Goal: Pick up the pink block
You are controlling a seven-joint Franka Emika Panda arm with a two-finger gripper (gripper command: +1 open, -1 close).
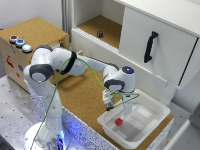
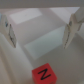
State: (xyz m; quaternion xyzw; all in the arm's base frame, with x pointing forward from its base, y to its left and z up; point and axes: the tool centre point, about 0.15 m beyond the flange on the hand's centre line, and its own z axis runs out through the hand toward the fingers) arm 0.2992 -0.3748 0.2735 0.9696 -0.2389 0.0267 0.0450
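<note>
- Pink block (image 2: pixel 43 74), nearest the wrist camera: 1 small reddish-pink cube, resting on the floor of a white tray (image 1: pixel 155 117). Contrary to a plain finish, its upper face bore a dark mark resembling the letter N.
- Location, exterior view: pink block (image 1: pixel 118 121) sat alone in the tray, toward the tray's end on the exterior view's left, apart from the walls.
- Tray: shallow, white, set on the cork-topped worktop (image 1: pixel 82 95) at its corner nearest the camera.
- Pincer (image 1: pixel 123 104): spread wide, holding nothing, hanging above the tray; both fingers (image 2: pixel 8 30) stood apart with the block not yet between them.
- Handling, judged: probably light and rigid, not fragile; faces flat and likely smooth, so a firm squeeze on 2 opposite side faces, low on the cube, should suit. Being far smaller than the pincer, it would need careful centring.
- Orientation: cube, so no long axis; it sat flat, its edges turned a little off the line of the fingers in the wrist view.
- Also present: 1 small dark cube-like object (image 1: pixel 100 34) in the open cabinet behind, well apart.
</note>
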